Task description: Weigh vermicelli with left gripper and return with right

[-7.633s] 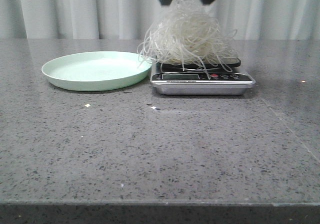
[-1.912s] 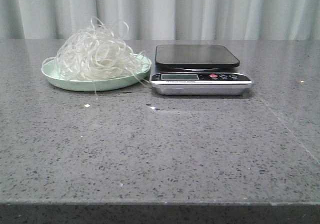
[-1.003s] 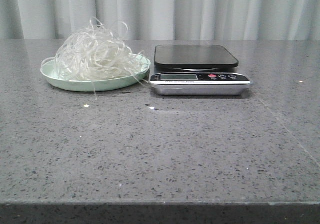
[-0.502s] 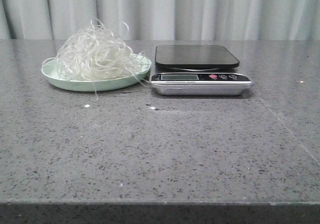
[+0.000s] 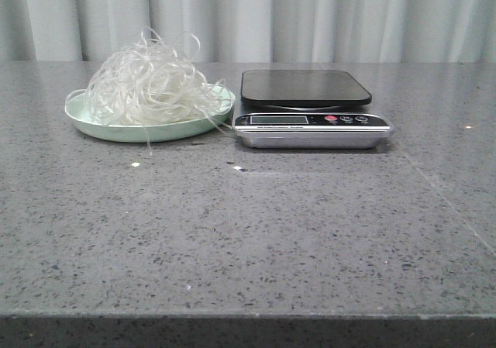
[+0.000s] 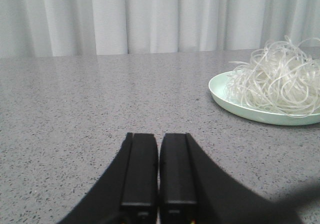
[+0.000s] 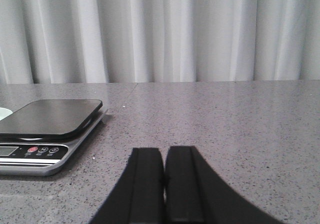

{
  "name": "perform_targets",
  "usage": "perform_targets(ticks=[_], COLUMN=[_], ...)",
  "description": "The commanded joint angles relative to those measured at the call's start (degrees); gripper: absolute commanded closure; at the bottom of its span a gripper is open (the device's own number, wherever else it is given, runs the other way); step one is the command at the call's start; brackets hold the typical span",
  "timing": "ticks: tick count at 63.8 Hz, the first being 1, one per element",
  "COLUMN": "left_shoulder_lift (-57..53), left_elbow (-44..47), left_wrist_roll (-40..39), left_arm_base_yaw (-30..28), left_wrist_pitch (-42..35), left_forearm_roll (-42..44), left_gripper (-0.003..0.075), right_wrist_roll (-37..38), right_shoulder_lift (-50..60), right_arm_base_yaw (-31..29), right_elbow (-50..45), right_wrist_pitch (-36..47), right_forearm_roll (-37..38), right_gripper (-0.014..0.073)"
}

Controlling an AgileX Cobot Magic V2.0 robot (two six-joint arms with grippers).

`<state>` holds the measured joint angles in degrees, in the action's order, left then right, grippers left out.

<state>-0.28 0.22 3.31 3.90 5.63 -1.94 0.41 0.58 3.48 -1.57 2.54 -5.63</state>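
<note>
Vermicelli [image 5: 149, 84] moved off the scale [image 5: 310, 108] onto the plate [image 5: 93, 123], frame left. Left gripper [image 6: 159, 169] and right gripper [image 7: 164, 176] closed, empty. Risk: overhanging strands snag, dragging noodles onto the table [image 5: 248, 232].

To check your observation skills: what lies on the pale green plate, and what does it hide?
A loose tangle of vermicelli fills the pale green plate, strands trailing over its rim. Most of the plate's inner surface is covered.

Vermicelli [image 5: 149, 88] heaped on a pale green plate [image 5: 116, 128].
A loose, fluffy tangle of thin translucent white strands is piled across the plate, with a few stray strands hanging over the near rim toward the table.
</note>
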Motion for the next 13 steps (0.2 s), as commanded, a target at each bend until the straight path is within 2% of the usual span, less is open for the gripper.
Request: perform_targets(ticks=[1, 13], left_shoulder_lift=[-1.1, -1.1], left_elbow=[0.4, 0.4], left_wrist_roll=[-0.1, -0.1], left_arm_base_yaw=[0.0, 0.0], left_wrist_pitch=[-4.4, -4.4], left_forearm_roll=[0.0, 0.0], left_gripper=[0.0586, 0.0586], right_wrist_roll=[-0.4, -0.4], right_shoulder_lift=[1.0, 1.0], right_arm_base_yaw=[-0.4, -0.4], right_elbow=[0.4, 0.4], right_wrist_pitch=[4.4, 4.4], right_forearm_roll=[-0.2, -0.2], right_gripper=[0.0425, 0.0425])
